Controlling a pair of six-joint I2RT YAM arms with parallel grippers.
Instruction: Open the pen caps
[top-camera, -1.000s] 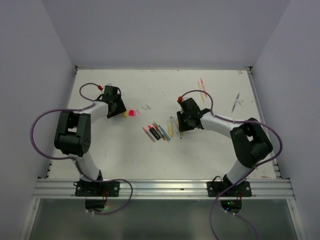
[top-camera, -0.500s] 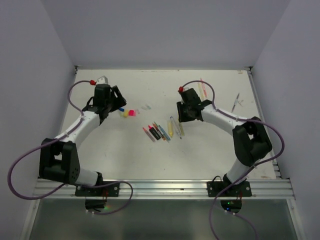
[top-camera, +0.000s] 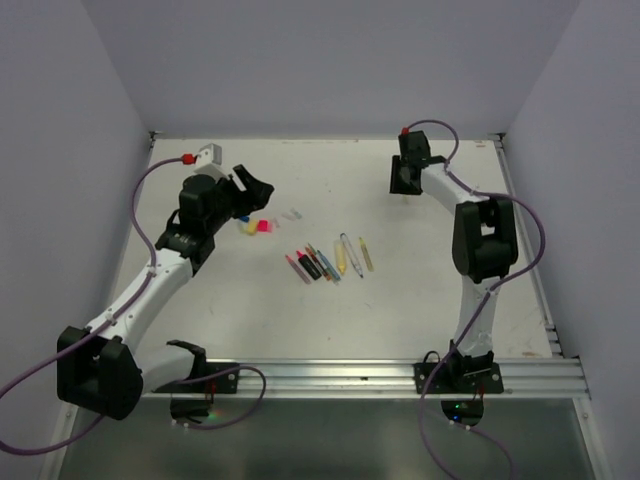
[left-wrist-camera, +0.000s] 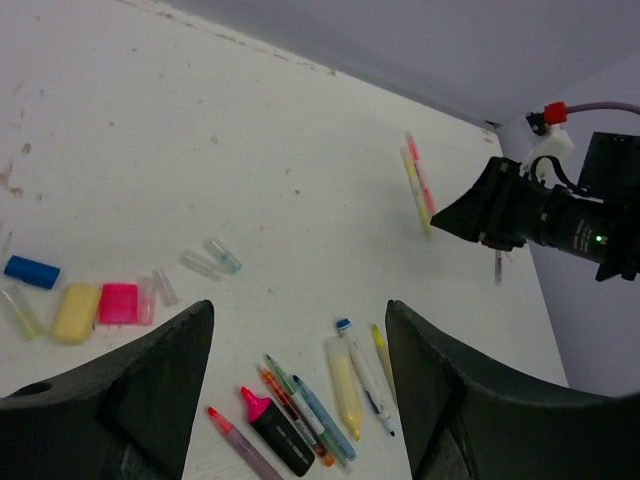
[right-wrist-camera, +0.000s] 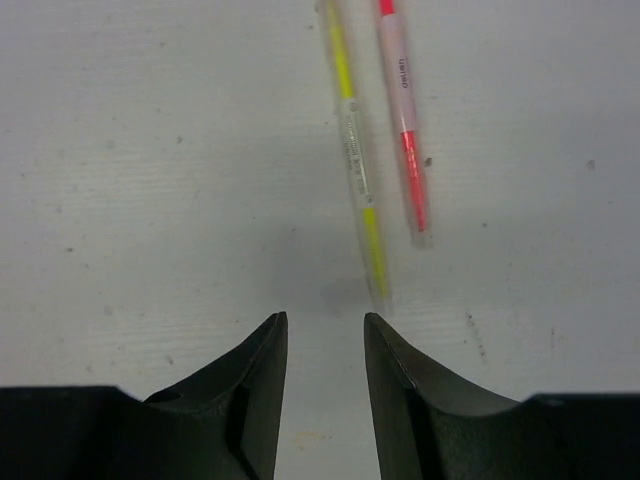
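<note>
Nearest the arm bases, a row of pens (top-camera: 328, 262) lies side by side on the white surface (top-camera: 250, 300). Their long axes run roughly near to far, and the far ends lean a little to the left, which reads as a sorted group. Just beyond and to the left is a loose cluster of pen caps (top-camera: 256, 226): a blue cap (left-wrist-camera: 32, 271), a yellow cap (left-wrist-camera: 76, 312), a pink cap (left-wrist-camera: 118, 303) and some clear caps (left-wrist-camera: 212, 260). They sit apart from the pens, probably set aside once pulled off. The left gripper (top-camera: 252, 190) hangs above that cluster with its jaws wide and nothing in them. Farthest off, at the right, the right gripper (right-wrist-camera: 323, 320) is empty with only a narrow gap. It sits just short of a yellow pen (right-wrist-camera: 357, 160) and is roughly in line with it. A pink pen (right-wrist-camera: 403, 130) lies just beside the yellow one, nearly parallel, and both point away from the gripper. This looks like a line-up for a grasp. I cannot tell whether these two are capped.
</note>
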